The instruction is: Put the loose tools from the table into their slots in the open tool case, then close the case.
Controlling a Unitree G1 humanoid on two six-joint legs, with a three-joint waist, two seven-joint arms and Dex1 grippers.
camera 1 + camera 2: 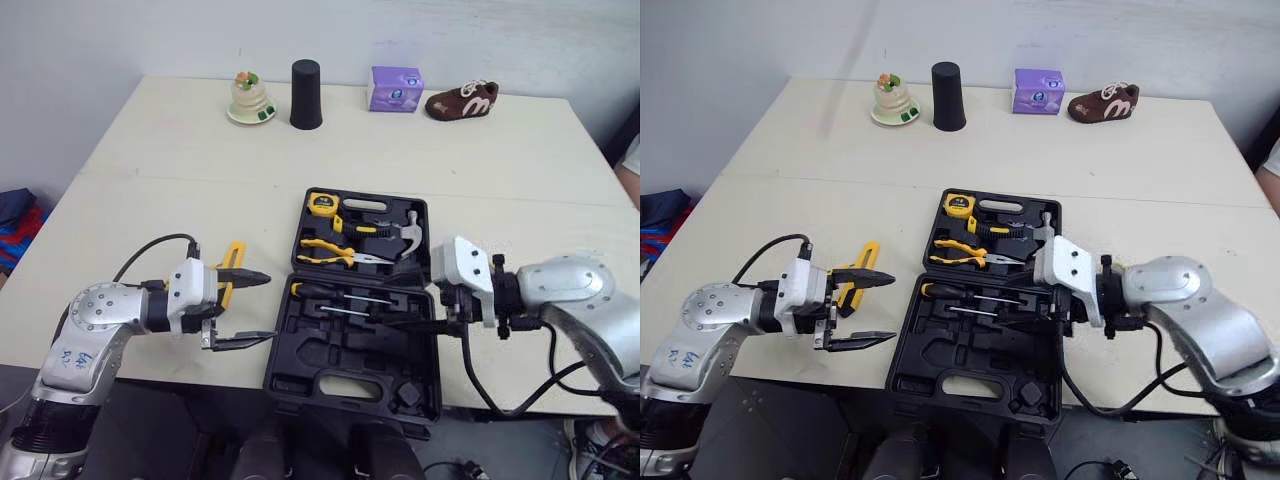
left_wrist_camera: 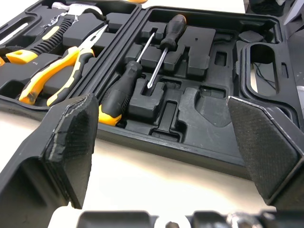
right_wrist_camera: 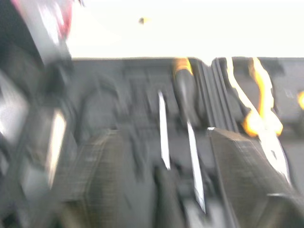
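Black plastic tool case [image 1: 345, 385] lies open, near worktop [image 1: 170, 180] edge. L end effector [image 1: 270, 307] fingers apart beside it; R end effector [image 1: 400, 322] fingers apart, over two black-handled screwdrivers [image 1: 335, 297].

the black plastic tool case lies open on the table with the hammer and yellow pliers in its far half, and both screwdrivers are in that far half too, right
Not quite: both black-handled screwdrivers lie in the near half of the open black plastic tool case, as the left eye view shows. The hammer and yellow-handled pliers are in the far half.
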